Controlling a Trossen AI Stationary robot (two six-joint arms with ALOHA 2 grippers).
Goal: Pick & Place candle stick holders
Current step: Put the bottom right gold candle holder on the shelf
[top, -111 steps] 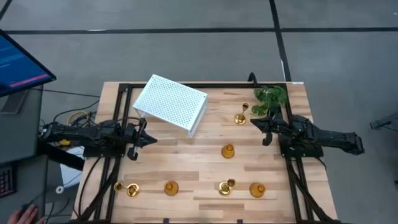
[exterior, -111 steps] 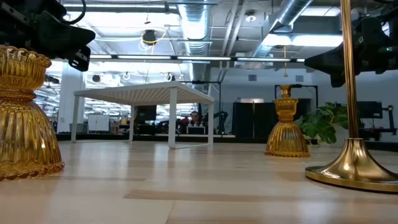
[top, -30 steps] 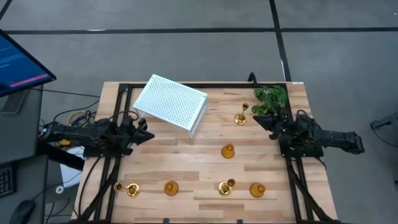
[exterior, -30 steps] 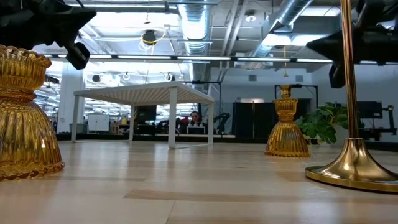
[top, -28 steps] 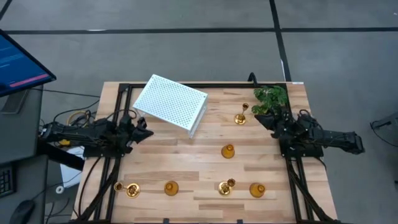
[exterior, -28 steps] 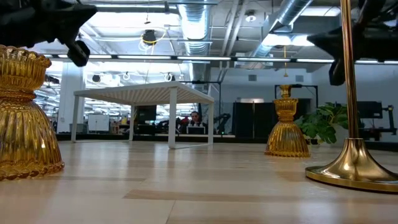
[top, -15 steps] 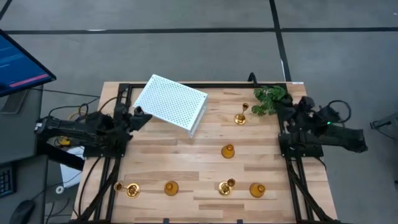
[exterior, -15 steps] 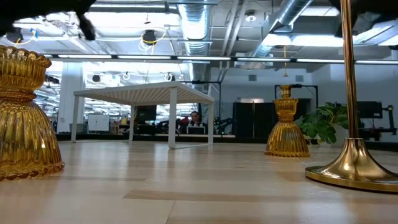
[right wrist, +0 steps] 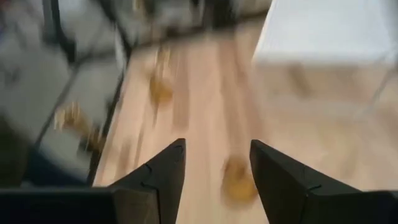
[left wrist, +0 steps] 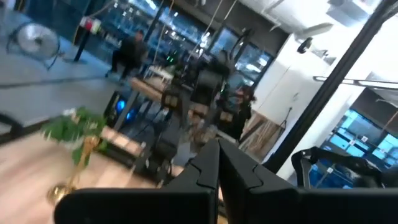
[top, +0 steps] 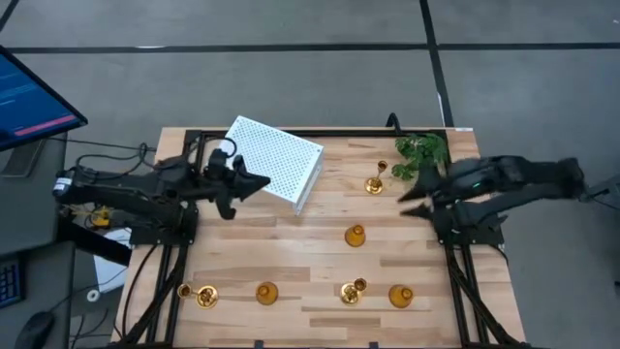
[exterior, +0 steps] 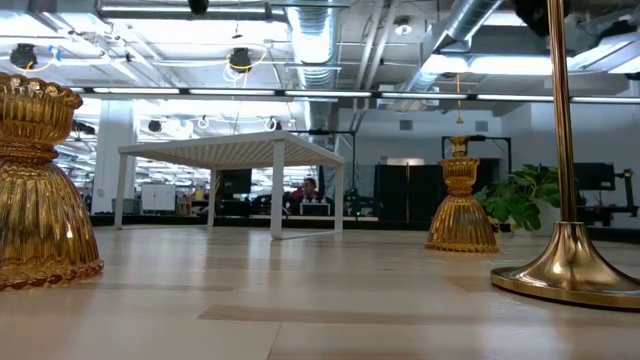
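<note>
Candle stick holders (top: 356, 236) scattered mid-table, four along near edge; left tool (top: 263, 182) pressed together, right tool (top: 409, 202) spread.

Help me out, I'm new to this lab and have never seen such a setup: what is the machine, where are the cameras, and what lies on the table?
Two dark robot arms work at a wooden table. One camera looks straight down, one sits at tabletop height, and one rides on each wrist. The left tool, shut and empty, hovers by a white perforated rack. The right tool, open and empty, reaches in near a green plant. Six gold candle stick holders stand on the wood: four along the near edge, one mid-table, one by the plant. Nothing is held.
</note>
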